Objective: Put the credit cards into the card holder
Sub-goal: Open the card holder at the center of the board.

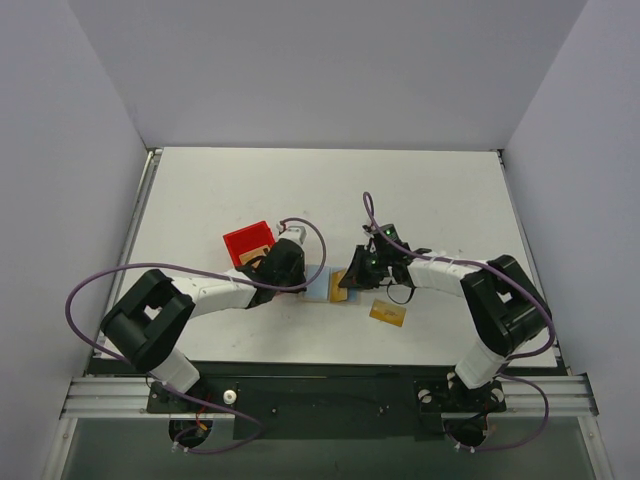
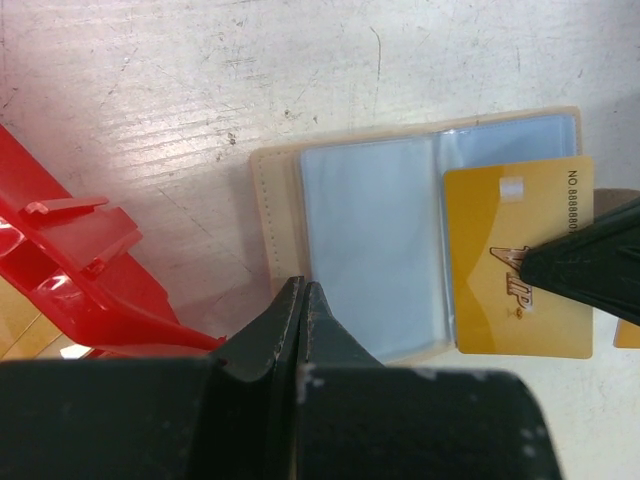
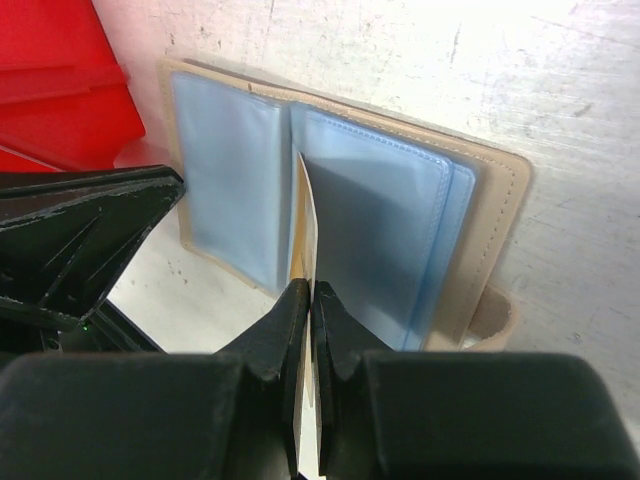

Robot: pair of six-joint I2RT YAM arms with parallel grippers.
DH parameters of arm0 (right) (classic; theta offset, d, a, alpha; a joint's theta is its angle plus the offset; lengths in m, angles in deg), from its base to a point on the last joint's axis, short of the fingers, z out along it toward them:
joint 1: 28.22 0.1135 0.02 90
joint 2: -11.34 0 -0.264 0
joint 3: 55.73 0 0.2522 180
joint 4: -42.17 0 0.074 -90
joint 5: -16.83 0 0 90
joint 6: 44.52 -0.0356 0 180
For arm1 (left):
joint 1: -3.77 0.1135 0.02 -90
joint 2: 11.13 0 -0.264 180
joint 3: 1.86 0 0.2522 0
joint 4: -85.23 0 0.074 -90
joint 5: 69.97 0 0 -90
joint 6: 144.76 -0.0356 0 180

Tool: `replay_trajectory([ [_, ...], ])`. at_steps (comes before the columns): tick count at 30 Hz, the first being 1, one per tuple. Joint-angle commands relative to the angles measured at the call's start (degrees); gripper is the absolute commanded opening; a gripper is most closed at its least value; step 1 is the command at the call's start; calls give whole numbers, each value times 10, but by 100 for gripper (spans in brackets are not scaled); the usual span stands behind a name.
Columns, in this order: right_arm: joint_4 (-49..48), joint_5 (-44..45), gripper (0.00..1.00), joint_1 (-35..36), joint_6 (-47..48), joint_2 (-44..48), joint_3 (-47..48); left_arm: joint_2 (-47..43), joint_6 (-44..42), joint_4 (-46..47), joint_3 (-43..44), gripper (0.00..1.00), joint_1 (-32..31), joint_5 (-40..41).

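Our right hand [image 3: 308, 292] clamps a credit card [image 2: 480, 230] for sliding into the open card holder [image 2: 365, 240], which our shut, empty left hand [image 2: 303, 295] seemingly steadies.

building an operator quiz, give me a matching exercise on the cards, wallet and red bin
1 beige folding card holder
2 orange-yellow flat rectangular card
3 second orange-yellow card
4 red plastic bin

a lying loose on the white table
b open flat, blue lining up
c pinched in the right gripper
d left of the holder, top view

Pairs: 1-b, 2-c, 3-a, 4-d
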Motion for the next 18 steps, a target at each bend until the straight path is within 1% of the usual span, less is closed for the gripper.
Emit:
replay_trajectory([
  [1, 88, 48, 0, -4, 40, 24, 16, -19, -6, 2, -2, 0, 3, 5],
  [6, 125, 63, 0, -5, 56, 35, 21, -19, -6, 7, -6, 0, 2, -7],
  [9, 129, 63, 0, -5, 62, 40, 19, -15, -5, 15, -9, 0, 0, -17],
  [13, 119, 50, 0, -6, 65, 45, 15, -3, -1, 21, -9, 0, -5, -23],
  [18, 83, 22, 0, -13, 51, 52, 2, 7, 2, 26, -9, 0, -8, -27],
])
